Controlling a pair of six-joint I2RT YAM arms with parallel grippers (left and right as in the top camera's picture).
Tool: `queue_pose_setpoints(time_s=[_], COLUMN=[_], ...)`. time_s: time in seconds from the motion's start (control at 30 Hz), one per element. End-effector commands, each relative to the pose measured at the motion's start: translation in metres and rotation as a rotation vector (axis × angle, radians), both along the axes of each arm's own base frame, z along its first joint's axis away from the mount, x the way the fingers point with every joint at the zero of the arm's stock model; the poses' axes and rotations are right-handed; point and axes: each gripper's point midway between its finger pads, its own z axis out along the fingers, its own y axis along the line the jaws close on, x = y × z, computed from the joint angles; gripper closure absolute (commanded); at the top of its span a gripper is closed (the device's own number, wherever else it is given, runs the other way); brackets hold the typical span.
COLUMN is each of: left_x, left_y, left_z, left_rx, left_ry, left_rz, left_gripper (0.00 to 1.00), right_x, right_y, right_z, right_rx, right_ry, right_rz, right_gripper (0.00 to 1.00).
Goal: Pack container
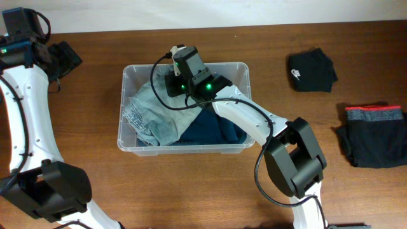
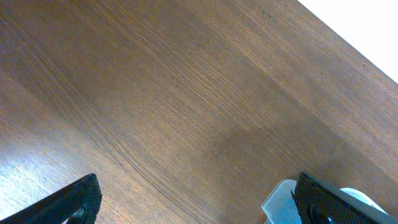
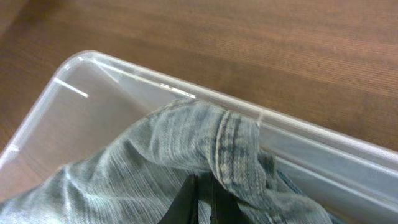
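Note:
The clear plastic container (image 1: 235, 69) sits mid-table. Light blue jeans (image 1: 149, 111) fill its left half and a dark blue garment (image 1: 213, 127) lies at its front right. My right gripper (image 1: 170, 81) is inside the container near the back wall, shut on a raised fold of the jeans (image 3: 233, 146); the container's rim (image 3: 112, 65) runs behind it in the right wrist view. My left gripper (image 1: 67, 57) is open and empty over bare table at the far left; in the left wrist view (image 2: 196, 199) a container corner (image 2: 280, 202) shows by its right finger.
A black folded garment with a white logo (image 1: 311, 70) lies at the back right. A dark folded garment with a red and grey band (image 1: 374, 133) lies at the right edge. The wooden table (image 1: 76, 146) surrounds the container.

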Motion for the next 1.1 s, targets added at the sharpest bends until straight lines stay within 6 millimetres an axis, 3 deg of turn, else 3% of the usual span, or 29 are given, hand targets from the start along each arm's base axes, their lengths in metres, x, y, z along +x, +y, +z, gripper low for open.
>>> queue_pose_setpoints(time_s=[0.0, 0.27, 0.7, 0.83, 0.97, 1.07], left_x=[0.001, 0.001, 0.001, 0.001, 0.001, 0.001], left_y=[0.001, 0.001, 0.001, 0.001, 0.001, 0.001], left_z=[0.000, 0.000, 0.000, 0.000, 0.000, 0.000], left_rx=[-0.002, -0.002, -0.002, -0.002, -0.002, -0.002], left_ry=[-0.004, -0.004, -0.004, -0.004, -0.004, -0.004], left_rz=[0.013, 0.013, 0.013, 0.013, 0.013, 0.013], left_gripper=[0.00, 0.01, 0.01, 0.01, 0.01, 0.01], right_x=[0.003, -0.012, -0.026, -0.019, -0.012, -0.014], right_y=[-0.016, -0.025, -0.034, -0.030, -0.037, -0.057], right_z=[-0.043, -0.083, -0.092, -0.052, 0.021, 0.079], right_rx=[-0.100, -0.174, -0.221, -0.170, -0.122, -0.110], right_ry=[0.051, 0.152, 0.217, 0.145, 0.013, -0.082], right_rz=[-0.046, -0.041, -0.038, -0.042, -0.061, -0.128], right_gripper=[0.96, 0.96, 0.96, 0.96, 0.96, 0.96])
